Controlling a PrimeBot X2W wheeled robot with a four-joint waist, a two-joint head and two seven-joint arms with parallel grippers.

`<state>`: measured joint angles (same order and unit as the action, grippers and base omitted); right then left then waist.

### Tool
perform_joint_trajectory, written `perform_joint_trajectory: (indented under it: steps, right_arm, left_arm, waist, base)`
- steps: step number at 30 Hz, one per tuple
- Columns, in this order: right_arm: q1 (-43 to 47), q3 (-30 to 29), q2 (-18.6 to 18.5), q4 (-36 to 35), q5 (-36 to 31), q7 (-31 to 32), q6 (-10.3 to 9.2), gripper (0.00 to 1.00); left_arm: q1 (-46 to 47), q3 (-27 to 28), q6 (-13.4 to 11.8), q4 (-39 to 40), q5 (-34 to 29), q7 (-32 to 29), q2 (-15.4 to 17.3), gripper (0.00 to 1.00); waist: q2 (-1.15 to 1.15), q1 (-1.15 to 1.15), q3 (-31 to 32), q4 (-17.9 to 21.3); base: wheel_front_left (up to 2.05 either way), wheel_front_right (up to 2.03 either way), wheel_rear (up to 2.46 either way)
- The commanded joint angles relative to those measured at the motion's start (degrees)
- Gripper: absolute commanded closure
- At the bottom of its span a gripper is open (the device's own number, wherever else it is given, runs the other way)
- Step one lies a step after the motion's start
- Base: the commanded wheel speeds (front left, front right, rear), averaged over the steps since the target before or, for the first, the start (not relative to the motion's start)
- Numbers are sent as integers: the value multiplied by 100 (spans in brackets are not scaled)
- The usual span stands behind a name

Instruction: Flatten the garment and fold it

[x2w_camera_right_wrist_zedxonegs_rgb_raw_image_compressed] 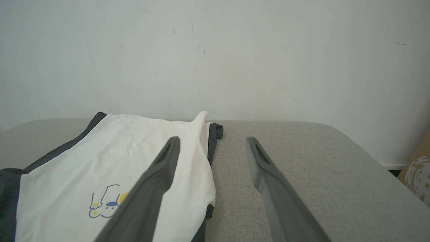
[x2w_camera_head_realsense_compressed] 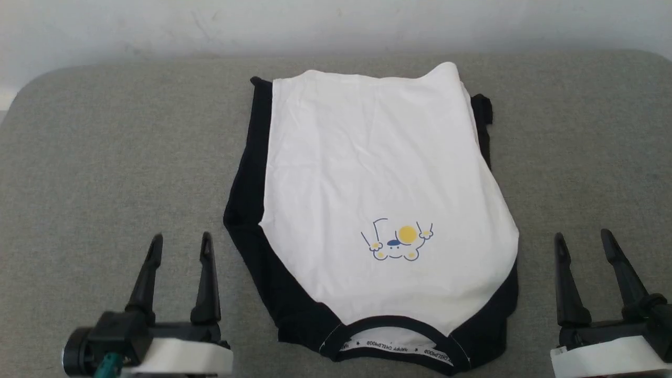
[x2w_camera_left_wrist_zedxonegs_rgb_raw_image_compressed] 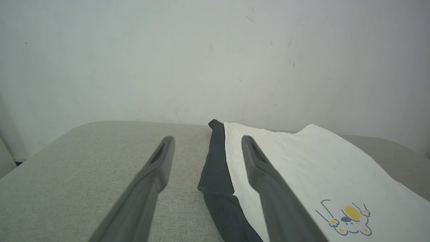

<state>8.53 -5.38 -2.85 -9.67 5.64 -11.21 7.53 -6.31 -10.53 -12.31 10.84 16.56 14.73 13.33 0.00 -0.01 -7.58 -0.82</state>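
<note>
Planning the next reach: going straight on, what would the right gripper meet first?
Probably only the wall behind the table; the right gripper seems aimed just beside the white black-sleeved T-shirt, depth unclear.

The garment (x2w_camera_head_realsense_compressed: 378, 173) lies in the middle of the table (x2w_camera_head_realsense_compressed: 105, 157), its collar (x2w_camera_head_realsense_compressed: 394, 328) nearest the robot and the wall (x2w_camera_head_realsense_compressed: 336, 26) behind, with the left gripper (x2w_camera_head_realsense_compressed: 181, 239) on its left and the right gripper (x2w_camera_head_realsense_compressed: 583, 235) on its right, both apart from it.
</note>
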Motion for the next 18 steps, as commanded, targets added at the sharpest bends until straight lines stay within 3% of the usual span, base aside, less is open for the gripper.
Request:
perform_joint_trajectory:
  steps: [1,7,9,13,18]
  right_arm:
    - [-44,10,-3,25,40,-42,-4,0]
    - [-269,35,-3,-11,71,-121,-4,0]
    - [-376,77,-3,0,78,-147,-4,0]
    - [-567,156,-3,4,103,-195,-4,0]
    - [-769,193,-3,23,72,-240,-4,0]
  left_arm:
    - [260,49,144,-90,36,-7,133,0]
    - [1578,182,834,-249,771,-943,481,0]
    - [2142,227,1024,-428,873,-1341,732,0]
    - [3240,245,1301,-839,1044,-2166,1128,0]
    - [4530,267,1454,-1347,1299,-3099,1384,0]
  waist:
    - [0,1,-138,14]
    - [0,1,-679,30]
    - [0,1,-874,56]
    - [0,1,-1285,135]
    - [0,1,-1750,242]
  base:
    - [0,0,0]
    - [0,0,0]
    - [0,0,0]
    - [0,0,0]
    - [0,0,0]
